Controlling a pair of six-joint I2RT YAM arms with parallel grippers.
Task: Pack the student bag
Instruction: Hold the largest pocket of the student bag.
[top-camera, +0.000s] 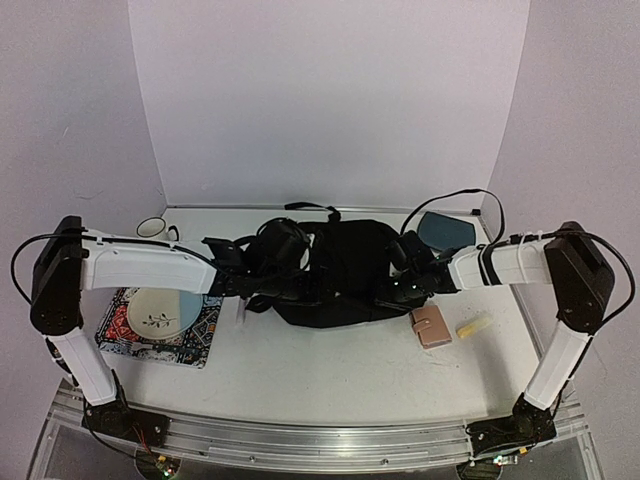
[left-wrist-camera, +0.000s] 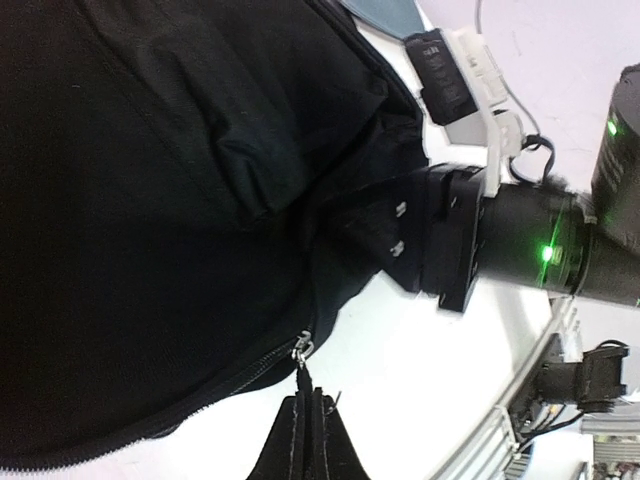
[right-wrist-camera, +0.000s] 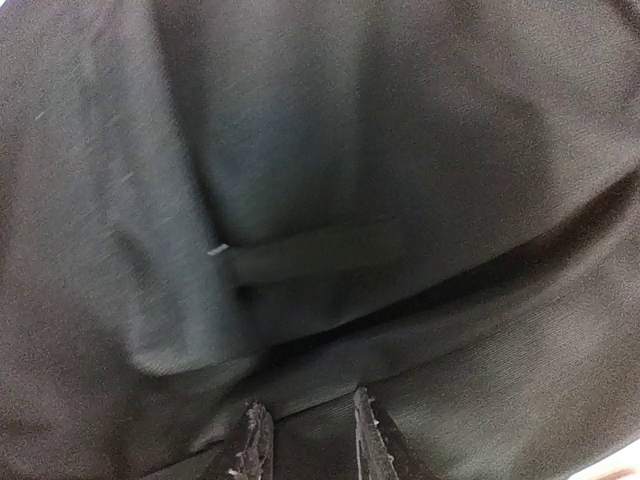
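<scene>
The student bag, a big black backpack, lies in the middle of the table between both arms. My left gripper is at its left front edge. In the left wrist view that gripper is shut on the black pull strap of the zipper slider, which sits at the end of the open zipper line on the bag. My right gripper is at the bag's right front side. Its fingers stand a narrow gap apart with the bag's dark fabric lying flat between them.
A pink wallet and a small yellow item lie to the right of the bag. A blue-grey tray sits at the back right. A plate rests on a patterned mat at left, and a mug stands behind it.
</scene>
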